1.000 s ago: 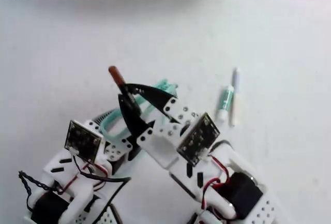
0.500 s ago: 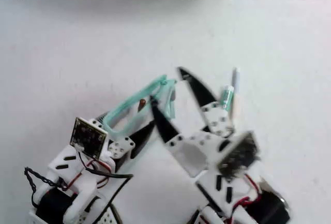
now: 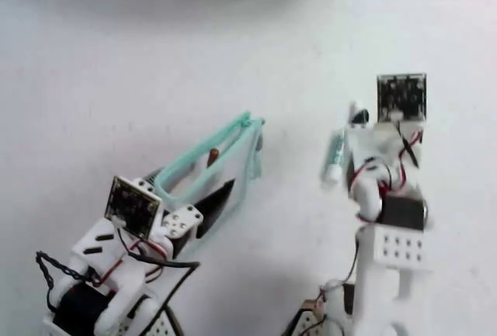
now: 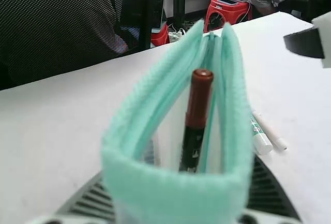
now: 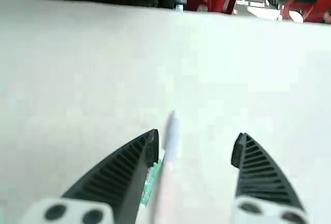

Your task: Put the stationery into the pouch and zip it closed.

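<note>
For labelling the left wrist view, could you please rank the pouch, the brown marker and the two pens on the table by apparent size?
1. pouch, close to the camera.
2. brown marker inside it.
3. green-banded pen and white pen: alike, farther off, unranked.

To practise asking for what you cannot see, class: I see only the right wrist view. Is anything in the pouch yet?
Observer: Yes, a brown marker stands in the open pouch.
Operator: What holds the pouch?
Observer: The left tool grips one end of it.
Operator: Where is it from me?
Observer: On the table, off to the right tool's left.
</note>
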You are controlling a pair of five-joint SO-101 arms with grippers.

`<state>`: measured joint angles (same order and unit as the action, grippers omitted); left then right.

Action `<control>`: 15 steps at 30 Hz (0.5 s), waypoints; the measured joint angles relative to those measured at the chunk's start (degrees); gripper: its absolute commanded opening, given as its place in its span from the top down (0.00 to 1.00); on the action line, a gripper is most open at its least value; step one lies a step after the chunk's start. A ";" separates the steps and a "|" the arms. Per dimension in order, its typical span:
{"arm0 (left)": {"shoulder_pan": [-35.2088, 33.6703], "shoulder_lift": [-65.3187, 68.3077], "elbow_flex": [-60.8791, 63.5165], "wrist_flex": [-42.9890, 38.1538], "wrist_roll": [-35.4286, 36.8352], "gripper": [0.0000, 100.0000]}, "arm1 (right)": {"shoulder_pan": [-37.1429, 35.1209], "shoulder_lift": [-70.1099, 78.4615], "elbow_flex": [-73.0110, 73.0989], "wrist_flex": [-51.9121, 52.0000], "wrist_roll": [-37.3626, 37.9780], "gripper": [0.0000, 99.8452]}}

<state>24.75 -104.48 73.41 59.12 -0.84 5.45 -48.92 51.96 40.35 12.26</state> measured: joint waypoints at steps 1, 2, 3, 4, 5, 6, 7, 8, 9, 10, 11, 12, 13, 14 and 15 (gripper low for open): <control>0.00 0.00 0.00 0.00 0.00 0.76 | 0.09 3.96 -0.35 -0.70 0.00 0.86; 0.00 0.00 0.00 0.00 0.00 0.76 | 0.09 8.18 -0.88 -1.14 0.00 0.86; 0.00 0.00 0.00 0.00 0.00 0.76 | -0.09 12.13 -1.67 -1.41 0.00 0.86; 0.00 0.00 0.00 0.00 0.00 0.76 | -0.26 16.00 -2.73 -1.49 0.00 0.86; 0.00 0.00 0.00 0.00 0.00 0.76 | -0.53 19.52 -3.96 -1.67 0.00 0.86; 0.00 0.00 0.00 0.00 0.00 0.76 | -0.70 23.21 -5.27 -1.85 0.00 0.86; 0.00 0.00 0.00 0.00 0.00 0.76 | -0.79 26.81 -6.86 -1.85 0.00 0.86; 0.00 0.00 0.00 0.00 0.00 0.76 | -0.79 30.51 -8.79 -1.76 0.00 0.86; 0.00 0.00 0.00 0.00 0.00 0.76 | -0.70 34.20 -10.81 -1.32 0.00 0.86; 0.00 0.00 0.00 0.00 0.00 0.76 | -0.70 37.54 -12.92 -0.26 0.00 0.86; 0.00 0.00 0.00 0.00 0.00 0.76 | -0.79 40.79 -15.03 1.14 0.00 0.86; 0.00 0.00 0.00 0.00 0.00 0.76 | -0.79 43.96 -17.41 2.81 -0.09 0.86; 0.00 0.00 0.00 0.00 0.00 0.76 | -0.79 46.86 -19.69 4.48 -0.79 0.86; 0.00 0.00 0.00 0.00 0.00 0.76 | -0.70 49.14 -21.80 5.98 -1.67 0.86; 0.00 0.00 0.00 0.00 0.00 0.76 | -0.70 50.99 -23.56 7.03 -2.46 0.86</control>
<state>24.75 -104.48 73.41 59.12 -0.84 4.75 2.07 28.40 47.38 9.80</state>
